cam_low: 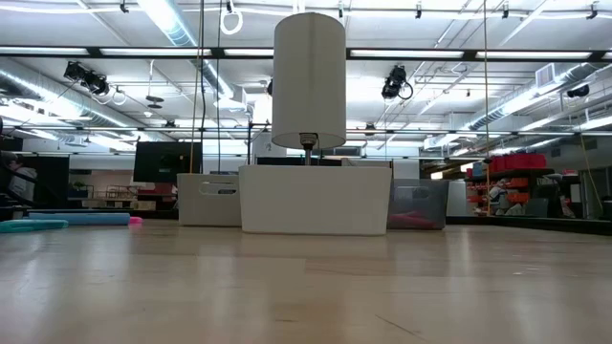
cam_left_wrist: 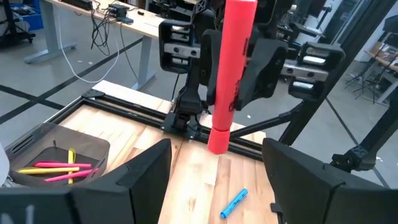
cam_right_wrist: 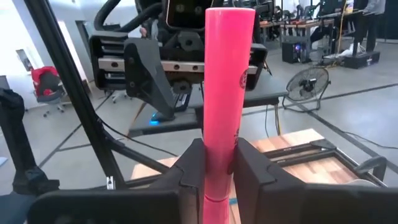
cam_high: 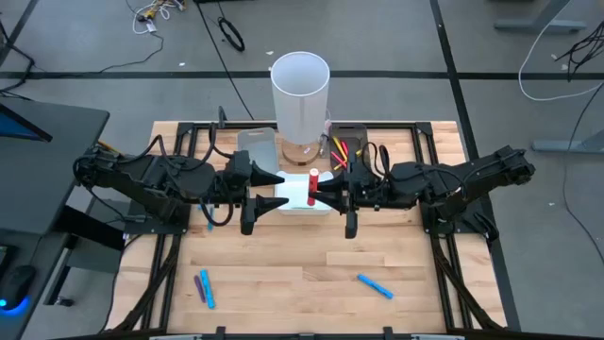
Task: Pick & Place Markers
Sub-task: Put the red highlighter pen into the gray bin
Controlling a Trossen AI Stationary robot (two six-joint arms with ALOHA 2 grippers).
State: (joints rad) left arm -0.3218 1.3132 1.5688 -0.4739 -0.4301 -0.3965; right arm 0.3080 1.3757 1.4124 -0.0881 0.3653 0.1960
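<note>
Closest in the right wrist view: a smooth, matte pink marker [cam_right_wrist: 222, 112], cylindrical, upright, pinched between the dark fingers of the right gripper [cam_right_wrist: 214, 168]. Behind it, facing, the left gripper [cam_right_wrist: 180, 62], with a wide gap between its fingers.

From the left wrist view, the same marker [cam_left_wrist: 230, 74] seen from the other side, hanging in the right gripper [cam_left_wrist: 231, 93] above bare wood; left fingers [cam_left_wrist: 140, 171] spread wide on either side, not touching it. Visible here: a grey translucent tray [cam_left_wrist: 56, 146] with pink and yellow markers [cam_left_wrist: 53, 168] lying flat in it, and a blue marker [cam_left_wrist: 234, 203] on the planks.

From above: both grippers meeting at table centre over a white rectangular tray [cam_high: 294, 198], left gripper [cam_high: 260, 194] open, right gripper [cam_high: 330, 196] closed on the marker [cam_high: 313, 186]. Nearer the front edge, a blue and a purple marker [cam_high: 204, 288] side by side and the lone blue one [cam_high: 375, 285] on the pale butcher-block table [cam_high: 302, 302]. Farther back, a tall white cylinder [cam_high: 300, 90] beside a tray holding red and yellow markers [cam_high: 340, 151].

At table height: no grippers in view, but the white tray [cam_low: 314, 199] between two other bins, the cylinder [cam_low: 309, 76] behind it, and blue sticks [cam_low: 76, 219] lying at far left.
</note>
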